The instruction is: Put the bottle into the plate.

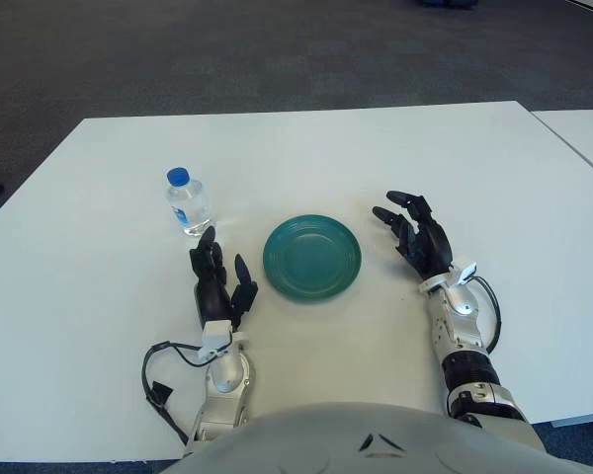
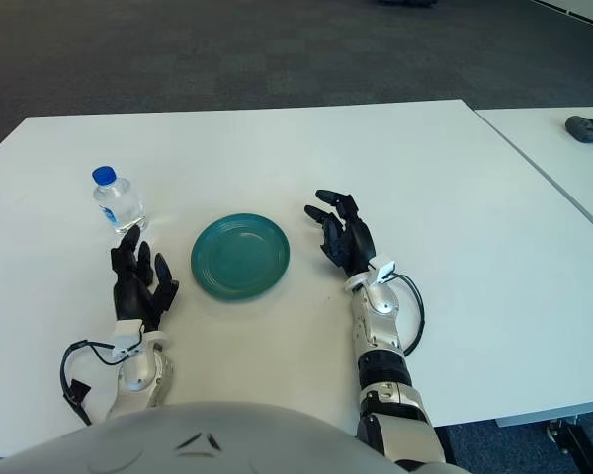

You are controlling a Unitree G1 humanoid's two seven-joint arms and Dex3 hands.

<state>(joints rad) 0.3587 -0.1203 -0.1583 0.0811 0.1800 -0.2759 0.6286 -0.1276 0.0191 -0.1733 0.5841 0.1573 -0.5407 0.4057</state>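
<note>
Standing upright on the white table (image 1: 395, 148), small clear plastic bottle with blue cap (image 1: 188, 202) sits at 10 o'clock from round teal plate (image 1: 312, 257), apart from it. Left hand (image 1: 215, 281) at plate's 8 o'clock, fingers spread, empty, just below bottle. Right hand (image 1: 417, 240) at 3 o'clock, fingers spread, empty.

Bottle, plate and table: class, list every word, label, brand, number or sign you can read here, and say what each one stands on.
None can be read.
Bottle: any label on it is too small to read.
Plate: plain green, no writing.
Table: plain white, no marks.
</note>
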